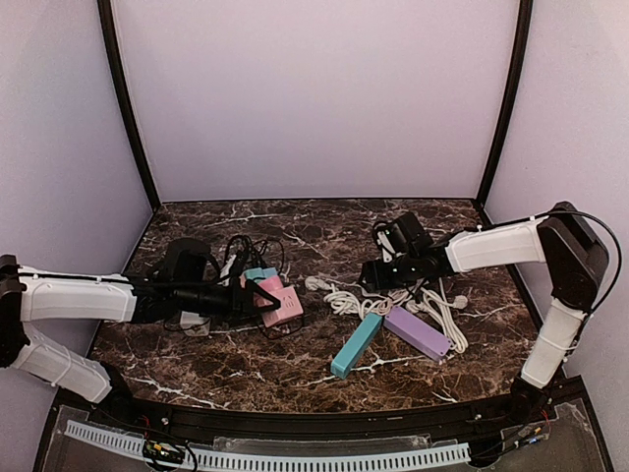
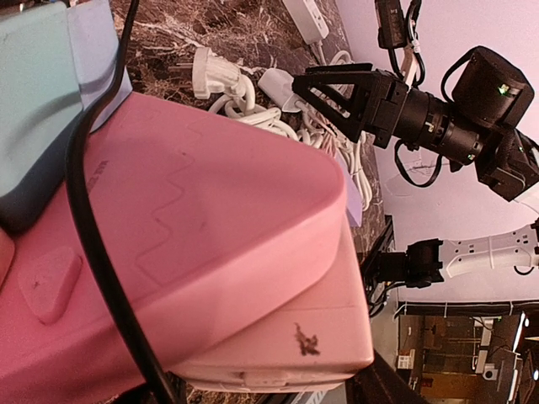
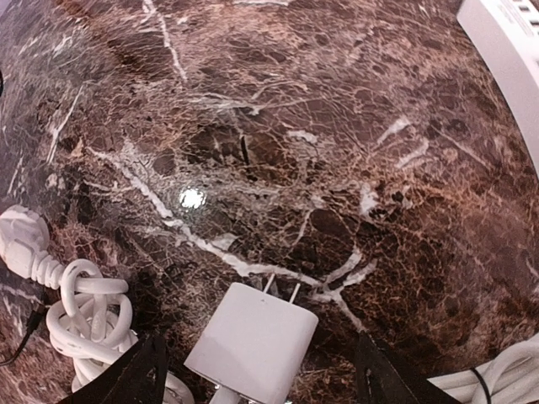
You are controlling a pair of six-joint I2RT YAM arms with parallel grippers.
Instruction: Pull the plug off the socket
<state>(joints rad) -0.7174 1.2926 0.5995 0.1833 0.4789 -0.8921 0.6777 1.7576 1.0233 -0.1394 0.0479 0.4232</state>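
Top external view: left hand (image 1: 246,295) is jammed against the pink socket block (image 1: 280,303) with black cable (image 2: 93,252) draped over it. Its fingers are hidden, so can't tell if it's gripping. Mid counter (image 1: 295,379) there's one teal strip (image 1: 356,344), one purple strip (image 1: 418,334) and tangled white cord (image 1: 339,303), then the right hand (image 3: 259,353) with fingers spread apart and, in the right wrist view, the white two-prong plug (image 3: 251,341) lying loose between them, its lower end cut off.

top cam: left gripper (image 1: 248,295) jaws lost between black cables (image 1: 236,251) and pink power strip (image 1: 282,303), grip unreadable. left wrist cam: pink power strip overfills frame, cropped left and bottom, own fingers out of sight. right wrist cam: white charger (image 3: 253,341) and white cord coil (image 3: 84,316) cropped at bottom edge.
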